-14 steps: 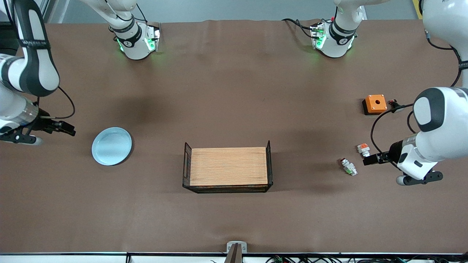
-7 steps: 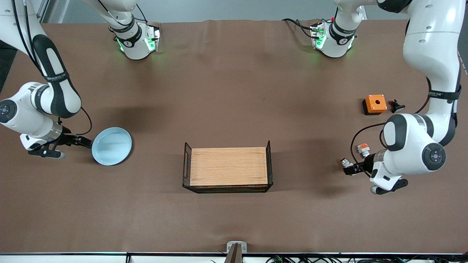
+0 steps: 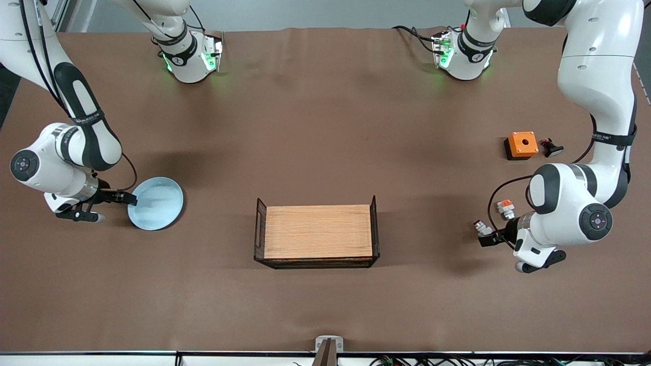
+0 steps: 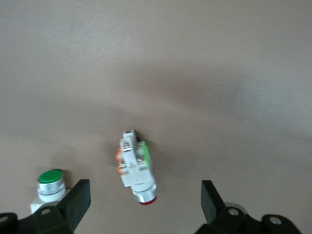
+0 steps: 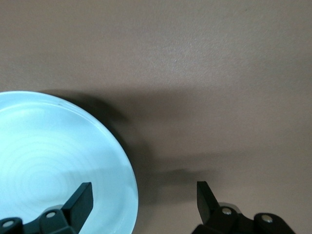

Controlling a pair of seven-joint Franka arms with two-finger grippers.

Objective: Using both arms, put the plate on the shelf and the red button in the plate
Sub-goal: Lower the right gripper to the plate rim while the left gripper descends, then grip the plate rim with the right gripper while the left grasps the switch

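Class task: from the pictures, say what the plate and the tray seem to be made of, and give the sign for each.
Plate: probably glazed ceramic or smooth plastic; pale blue, glossy, with faint rings. Tray: wood-look floor with visible grain, and black wire mesh ends, likely metal.

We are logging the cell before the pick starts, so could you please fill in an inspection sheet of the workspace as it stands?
Surface: brown table cover, lightly creased, nothing spilled.
Job's things: plate flat on the table toward the right arm's end; red button lying on its side toward the left arm's end; wooden tray at the middle, nothing in it.
Clutter: orange box, small black part beside it, green-capped button with white and orange body.
Grippers: left gripper open, fingers straddling the red button; right gripper open, fingers straddling the plate's rim.
Cables: black leads at both wrists.
Surroundings: two more white robot arms at the back edge, a post and cables at the front edge.
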